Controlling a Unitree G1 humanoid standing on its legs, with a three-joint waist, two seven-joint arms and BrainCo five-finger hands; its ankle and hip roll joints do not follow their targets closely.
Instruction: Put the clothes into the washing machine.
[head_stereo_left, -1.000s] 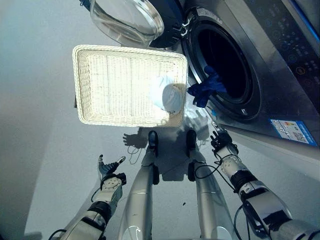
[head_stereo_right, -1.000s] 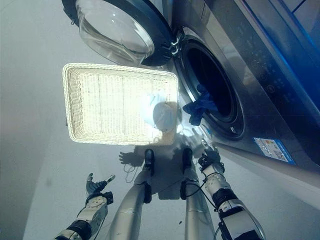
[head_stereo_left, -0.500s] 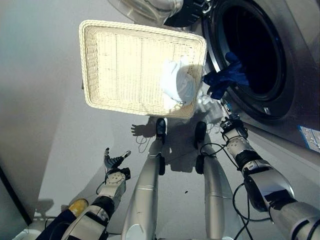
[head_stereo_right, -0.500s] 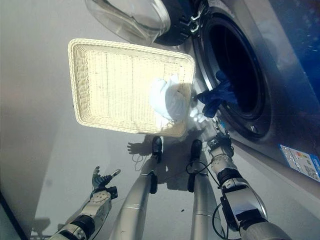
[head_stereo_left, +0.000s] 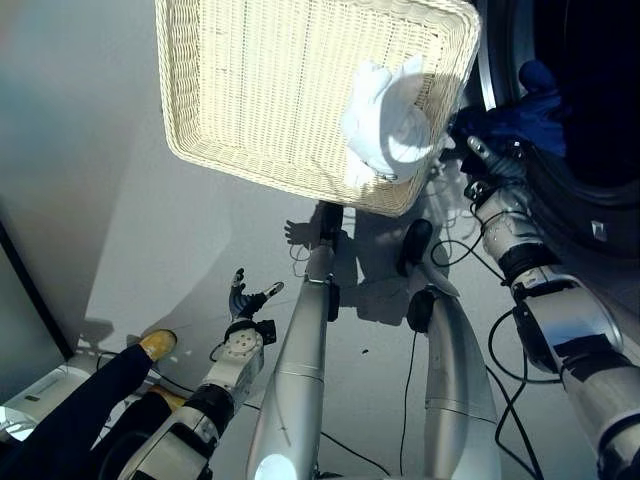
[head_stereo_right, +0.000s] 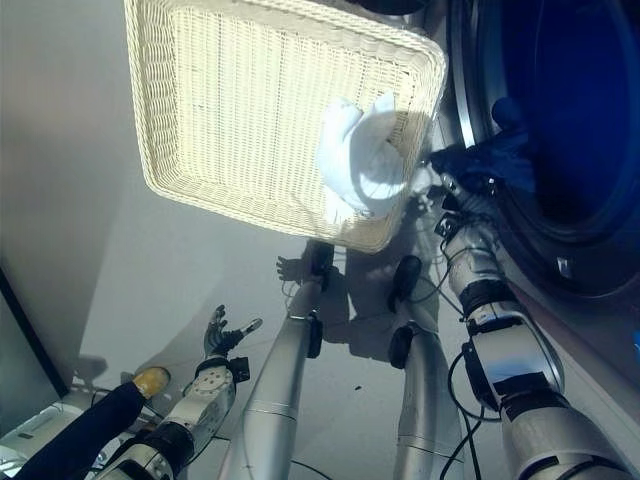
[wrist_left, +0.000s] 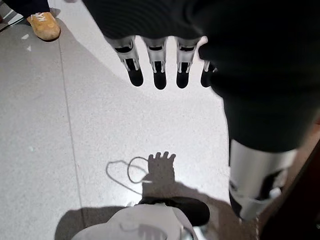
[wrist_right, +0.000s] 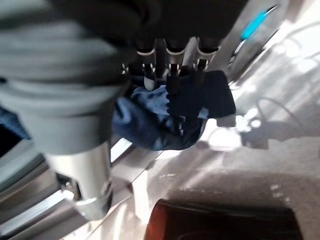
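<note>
Reaching arm: the right hand (head_stereo_left: 487, 160) is up at the mouth of the washing machine (head_stereo_right: 560, 200), right against the blue garment (head_stereo_left: 520, 105).
Right hand grip: its fingers (wrist_right: 175, 80) lie on the blue cloth in the right wrist view; whether they are curled round it or just resting there, I cannot tell.
Blue garment: it hangs over the lower lip of the drum opening, part inside the dark drum and part drooping outside, directly beyond the right hand's fingertips.
White garment: a crumpled white piece (head_stereo_right: 362, 165) sits in the corner of the wicker basket (head_stereo_left: 250, 100) nearest the right hand, just to that hand's left and apart from it.
Basket: pale woven wicker, rectangular, raised above the floor just beside the machine's front.
Left hand: the left hand (head_stereo_left: 243, 298) hangs low, well away from basket and machine, fingers straight and spread, holding nothing, over bare floor.
Floor: pale grey speckled floor (wrist_left: 65, 125) with a thin seam line, brightly lit around the basket.
Machine: dark metallic front with a round dark door opening, close on the right hand's far side.
Room edge: a person's dark trouser leg and tan shoe (head_stereo_left: 155, 344) stand near the left hand, on its outer side.
</note>
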